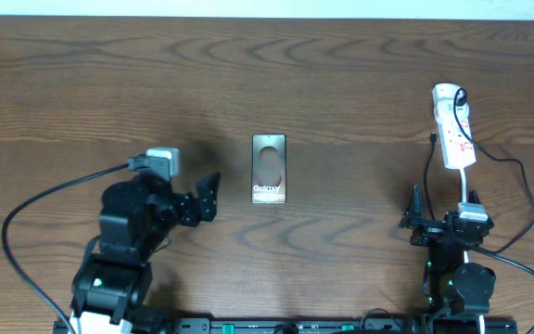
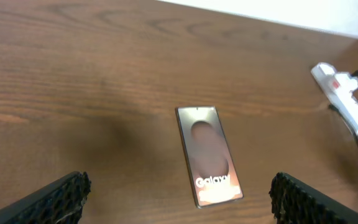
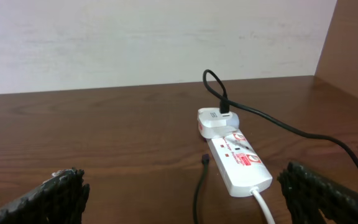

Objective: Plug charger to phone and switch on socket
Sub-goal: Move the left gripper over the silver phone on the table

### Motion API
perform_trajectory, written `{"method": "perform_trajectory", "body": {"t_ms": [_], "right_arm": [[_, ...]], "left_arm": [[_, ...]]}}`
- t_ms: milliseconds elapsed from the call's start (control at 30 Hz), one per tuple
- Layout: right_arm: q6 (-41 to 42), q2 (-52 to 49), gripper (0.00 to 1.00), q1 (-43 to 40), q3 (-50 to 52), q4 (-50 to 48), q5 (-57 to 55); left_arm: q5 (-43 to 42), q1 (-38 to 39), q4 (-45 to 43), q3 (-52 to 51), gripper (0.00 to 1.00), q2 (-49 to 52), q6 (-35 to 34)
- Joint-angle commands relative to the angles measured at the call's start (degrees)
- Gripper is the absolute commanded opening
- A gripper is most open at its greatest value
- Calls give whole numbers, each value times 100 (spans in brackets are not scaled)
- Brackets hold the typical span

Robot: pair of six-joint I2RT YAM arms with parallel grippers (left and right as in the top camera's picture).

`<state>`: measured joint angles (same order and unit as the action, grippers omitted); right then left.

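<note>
The phone (image 1: 269,169) lies flat mid-table, "Galaxy" lettering toward the near edge; it also shows in the left wrist view (image 2: 208,154). The white socket strip (image 1: 452,126) lies at the far right with a white adapter plugged into its far end; it also shows in the right wrist view (image 3: 236,158). The charger's thin black cable loops from the adapter, and its plug tip (image 3: 205,160) rests on the table just left of the strip (image 1: 432,138). My left gripper (image 1: 208,198) is open and empty, left of the phone. My right gripper (image 1: 443,223) is open and empty, near of the strip.
The strip's white cord (image 3: 263,205) runs toward my right arm. Thicker black robot cables curve at the table's left (image 1: 26,218) and right (image 1: 527,186). A white wall (image 3: 154,37) stands behind the table's far edge.
</note>
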<state>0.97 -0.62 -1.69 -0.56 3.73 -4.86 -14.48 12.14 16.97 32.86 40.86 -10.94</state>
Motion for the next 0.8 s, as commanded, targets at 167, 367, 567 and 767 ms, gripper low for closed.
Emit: {"method": "perform_trajectory", "body": {"t_ms": [167, 367, 567, 767], "right_arm": [[-66, 31, 99, -13, 26, 9, 7], [-66, 31, 99, -13, 26, 9, 7], [-66, 31, 99, -13, 26, 9, 7], [-66, 31, 99, -13, 26, 9, 7]], "left_arm": [[2168, 1552, 313, 549, 95, 826, -52], [2702, 2474, 315, 1126, 95, 2116, -61], [2699, 2594, 354, 1858, 95, 3202, -79], [2697, 2592, 225, 2000, 95, 3615, -74]]}}
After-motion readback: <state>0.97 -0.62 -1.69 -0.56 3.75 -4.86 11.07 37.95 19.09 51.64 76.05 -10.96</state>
